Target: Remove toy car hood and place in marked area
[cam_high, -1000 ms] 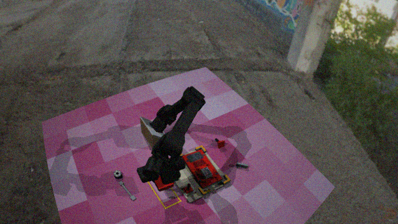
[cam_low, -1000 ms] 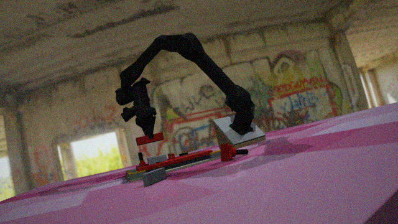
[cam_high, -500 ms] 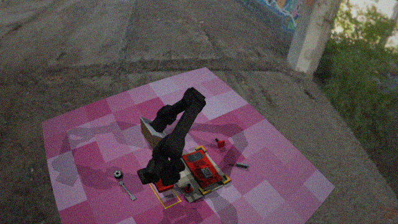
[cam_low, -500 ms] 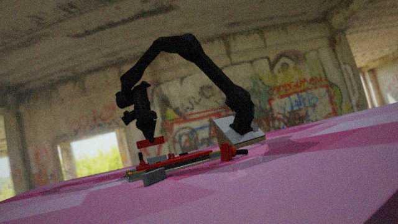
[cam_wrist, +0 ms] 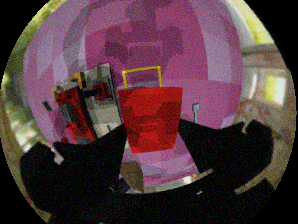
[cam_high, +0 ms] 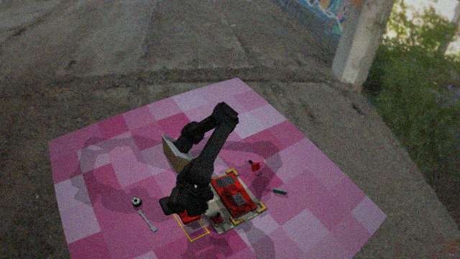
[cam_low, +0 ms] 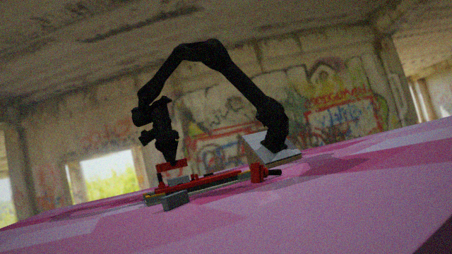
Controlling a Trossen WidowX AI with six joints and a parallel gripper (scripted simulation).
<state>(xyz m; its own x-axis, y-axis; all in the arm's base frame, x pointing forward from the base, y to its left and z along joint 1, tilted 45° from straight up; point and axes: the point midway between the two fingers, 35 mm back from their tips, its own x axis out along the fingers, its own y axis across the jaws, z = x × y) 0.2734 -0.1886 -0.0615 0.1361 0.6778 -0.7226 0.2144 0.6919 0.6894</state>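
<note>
"Where is the hood?" "The red hood [cam_high: 190, 218] [cam_low: 170, 166] [cam_wrist: 151, 119] is off the toy car [cam_high: 235, 193] [cam_low: 201, 181] [cam_wrist: 75, 115], held up above the bench [cam_high: 302, 230] [cam_low: 282, 212] [cam_wrist: 220, 95]. In the top view it overlaps the upper part of the 1 yellow outline [cam_high: 191, 240] [cam_wrist: 161, 76]."

"And the tool?" "The tool [cam_high: 188, 212] [cam_low: 173, 163] [cam_wrist: 152, 123] is pinching the hood between its 2 fingers and points down."

"How does the arm stand?" "The black arm [cam_high: 215, 144] [cam_low: 240, 75] rises from its tilted base plate [cam_high: 176, 158] [cam_low: 252, 141], bends at a high elbow, and reaches down toward 7 o'clock in the top view; in the exterior view it folds over toward 8 o'clock."

"What lies around?" "From the hood in the top view, the car is at 2 o'clock, 1 wrench-like piece [cam_high: 147, 220] [cam_wrist: 195, 111] at 9 o'clock, 1 grey block [cam_high: 279, 191] [cam_low: 175, 200] [cam_wrist: 47, 106] near 3 o'clock, beyond the car, and 1 small red part [cam_high: 255, 165] [cam_low: 258, 173] near 2 o'clock."
</note>
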